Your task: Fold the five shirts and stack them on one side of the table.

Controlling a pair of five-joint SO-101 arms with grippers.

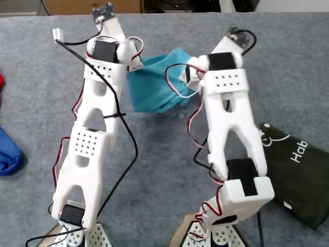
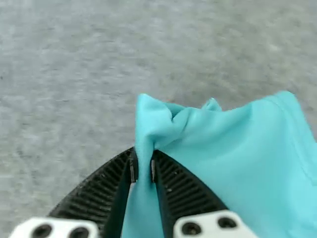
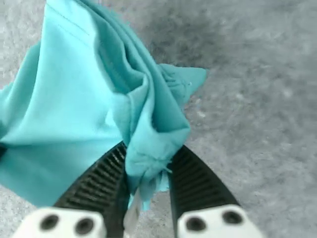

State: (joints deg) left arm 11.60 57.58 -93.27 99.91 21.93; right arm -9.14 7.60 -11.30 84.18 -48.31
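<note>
A crumpled teal cotton shirt (image 1: 154, 85) hangs bunched above the far middle of the grey felt-covered table (image 1: 154, 170). The white left arm (image 1: 95, 139) stretches forward, and its left gripper (image 2: 142, 171) is clamped tight on a twisted corner of the fabric. The white right arm (image 1: 231, 103) stretches forward likewise, and its right gripper (image 3: 147, 171) pinches a gathered fold at the shirt's other side.

- Grey felt-covered table (image 1: 154, 170), its nap mottled.
- Dark green folded cotton shirt (image 1: 300, 175) with pale print, lying flat at the table's right edge.
- Crumpled blue cloth (image 1: 7, 154), well apart from the dark shirt, at the opposite edge.
- Small red fabric scrap (image 1: 1, 81), at that opposite edge too, farther back than the dark shirt.
</note>
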